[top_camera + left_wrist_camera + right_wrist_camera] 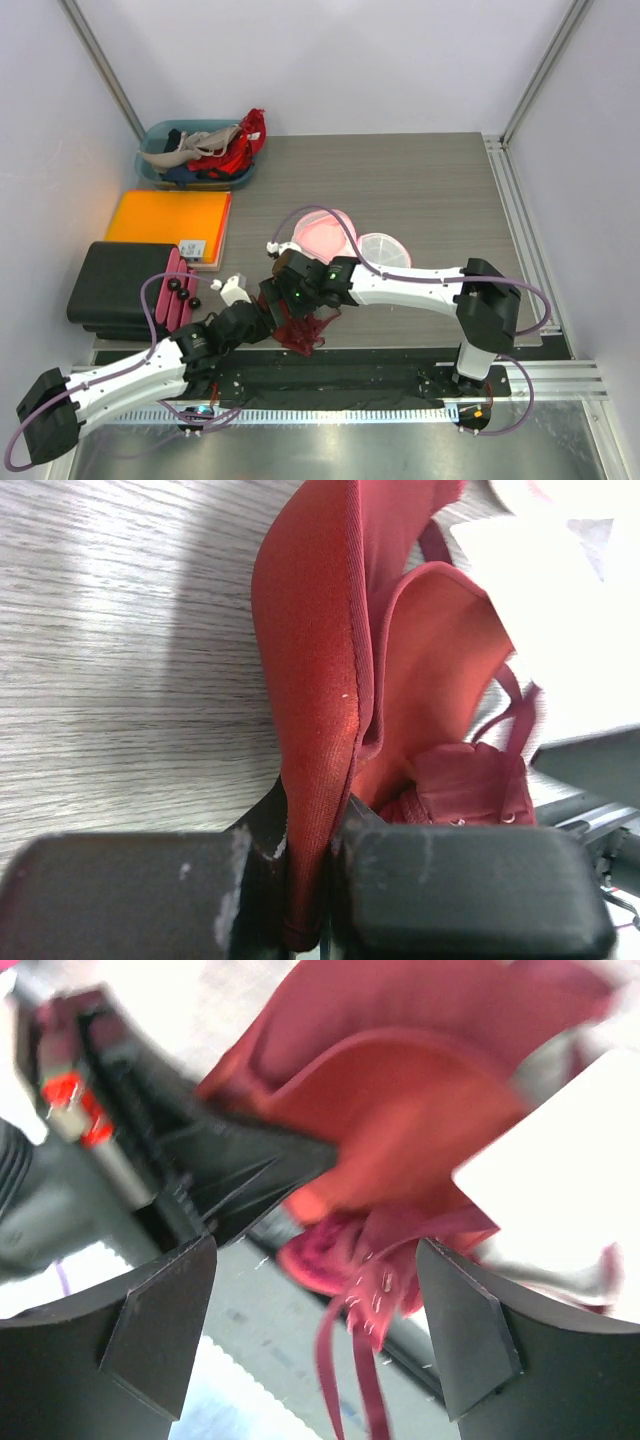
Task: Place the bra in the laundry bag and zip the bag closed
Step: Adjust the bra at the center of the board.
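Observation:
The red bra hangs bunched near the table's front edge, between my two grippers. My left gripper is shut on the edge of one bra cup, with the fabric pinched between the jaws. My right gripper is just above the bra, jaws wide open. In the right wrist view the gripper is around the dangling straps and hook band without holding them. The laundry bag lies open behind the right arm, a pink half and a white mesh half.
A teal bin of clothes stands at the back left. An orange board and a black case lie along the left side. A black mat runs along the front edge.

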Motion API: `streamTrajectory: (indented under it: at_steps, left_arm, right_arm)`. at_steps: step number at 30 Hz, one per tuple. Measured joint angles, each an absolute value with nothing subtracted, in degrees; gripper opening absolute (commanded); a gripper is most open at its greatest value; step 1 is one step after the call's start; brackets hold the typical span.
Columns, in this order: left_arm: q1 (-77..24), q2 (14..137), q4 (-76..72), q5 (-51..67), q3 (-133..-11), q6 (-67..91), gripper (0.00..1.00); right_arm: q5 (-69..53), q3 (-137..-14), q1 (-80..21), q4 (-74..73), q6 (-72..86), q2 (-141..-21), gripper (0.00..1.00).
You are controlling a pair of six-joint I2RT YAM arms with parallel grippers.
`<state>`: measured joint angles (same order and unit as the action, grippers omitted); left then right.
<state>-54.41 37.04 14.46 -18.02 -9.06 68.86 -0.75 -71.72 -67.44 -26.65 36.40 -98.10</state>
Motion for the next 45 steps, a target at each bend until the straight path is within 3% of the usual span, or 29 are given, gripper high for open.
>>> streamTrajectory:
  at_steps: [4,8,14,18,23,33,36,40,42,45]
  left_arm:
    - [-54.4,38.2,14.0,-18.0,-9.1,68.9,0.0]
    - [-54.4,38.2,14.0,-18.0,-9.1,68.9,0.0]
    - [-54.4,37.3,14.0,-18.0,-9.1,69.4,0.0]
    - [-54.4,36.3,14.3,-18.1,-9.1,70.9,0.0]
    - [-54.4,35.0,15.4,-18.5,-9.1,72.8,0.0]
    - [-54.4,35.5,16.6,-19.1,-9.1,74.9,0.0]
    - [-54.4,36.1,16.5,-19.1,-9.1,74.9,0.0]
    - [-54.4,36.5,16.3,-19.0,-9.1,74.9,0.0]
    - [-54.4,36.6,16.2,-19.0,-9.1,74.9,0.0]
    - [-54.4,36.6,16.2,-19.0,-9.1,74.9,0.0]
  right_arm:
    - [3.5,-73.9,-67.3,-29.7,34.5,-99.3,0.86]
    - [5.4,-71.1,-67.2,-30.2,33.2,-96.0,0.97]
    - [2.0,-54.0,-67.1,-23.3,29.6,-78.0,1.0]
    - [-1.7,-39.2,-67.4,-11.0,29.3,-69.9,1.0]
    - [2.1,-28.9,-73.4,-0.1,30.3,-70.3,1.0]
    - [23.9,-30.7,-87.4,13.9,31.2,-84.3,0.94]
    - [31.0,-35.4,-90.4,13.0,31.6,-89.5,0.88]
    - [36.6,-38.2,-91.8,12.0,30.9,-92.6,0.53]
    - [39.5,-39.8,-91.8,10.7,30.2,-93.8,0.41]
    - [42.3,-41.6,-91.7,9.0,29.9,-94.5,0.32]
